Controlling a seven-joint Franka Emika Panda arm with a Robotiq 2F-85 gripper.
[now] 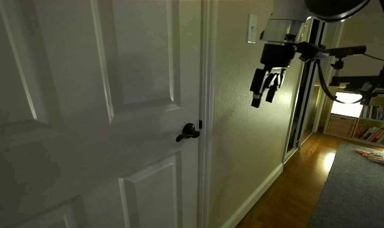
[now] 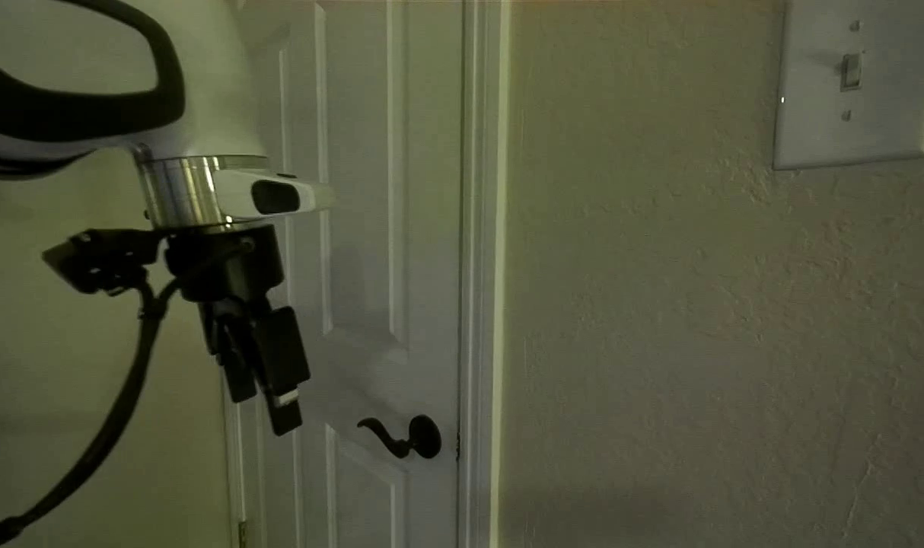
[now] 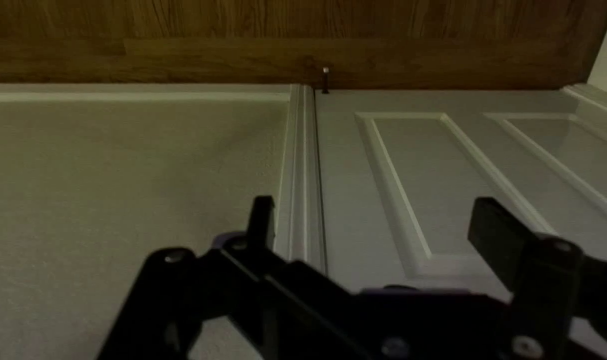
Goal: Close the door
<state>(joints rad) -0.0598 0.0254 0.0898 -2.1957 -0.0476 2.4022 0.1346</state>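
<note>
The white panelled door [image 1: 144,133] stands in its frame in both exterior views [image 2: 431,320], its handle edge against the jamb. In the wrist view the door [image 3: 348,200] shows only a thin dark line along the jamb. The black lever handle [image 1: 188,131] is low near that edge; it also shows in an exterior view [image 2: 410,438]. My gripper [image 1: 263,98] points down in the air, apart from door and handle, and it also shows in an exterior view [image 2: 266,411]. In the wrist view the fingers [image 3: 373,212] are spread with nothing between them. The handle cannot be made out there.
A textured wall [image 1: 242,126] with a light switch [image 1: 252,28] adjoins the door frame [image 2: 483,304]. A dark-framed sliding door [image 1: 301,95] stands farther along. A blue-grey rug [image 1: 353,190] lies on the wood floor [image 3: 233,60]. A small door stop [image 3: 325,80] is near the door's bottom.
</note>
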